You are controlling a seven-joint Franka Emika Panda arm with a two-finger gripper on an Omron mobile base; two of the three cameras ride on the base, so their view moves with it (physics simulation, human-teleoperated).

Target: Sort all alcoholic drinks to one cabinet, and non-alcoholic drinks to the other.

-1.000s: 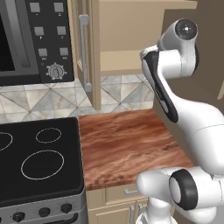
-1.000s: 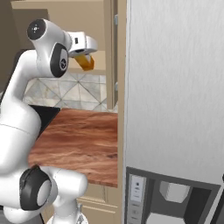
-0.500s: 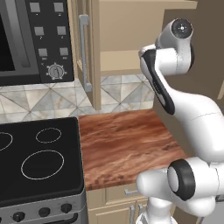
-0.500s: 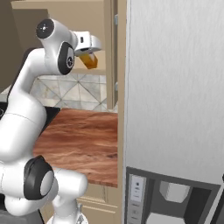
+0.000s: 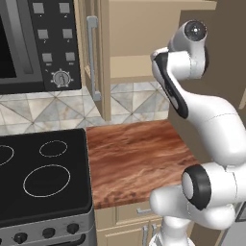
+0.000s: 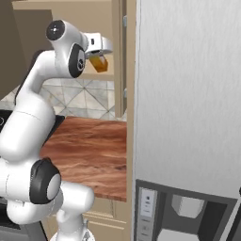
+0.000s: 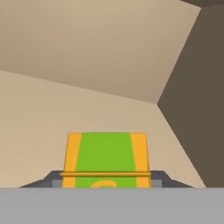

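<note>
The orange-yellow carton (image 7: 106,159) with the green patch sits clamped between the two fingers of the claw (image 6: 100,52), which is closed on its sides. Taking the pale shelf (image 5: 129,67) of the open tan wall cabinet (image 5: 144,29) as the landmark, the carton hangs just above the shelf's front edge and tilted, not yet resting on it. In the hand view bare shelf board stretches ahead of the carton to the back wall, with a darker side wall on the right. The part of the shelf that can be seen holds nothing. Below the shelf lies the wooden counter (image 5: 137,158); the open cabinet door (image 5: 98,53) stands to its left.

The risk I judge here is a release while the carton is tilted and near the shelf lip: it could topple forward and drop to the counter. Pushing in low could also catch the carton's base on the shelf edge and twist it in the grip.
</note>
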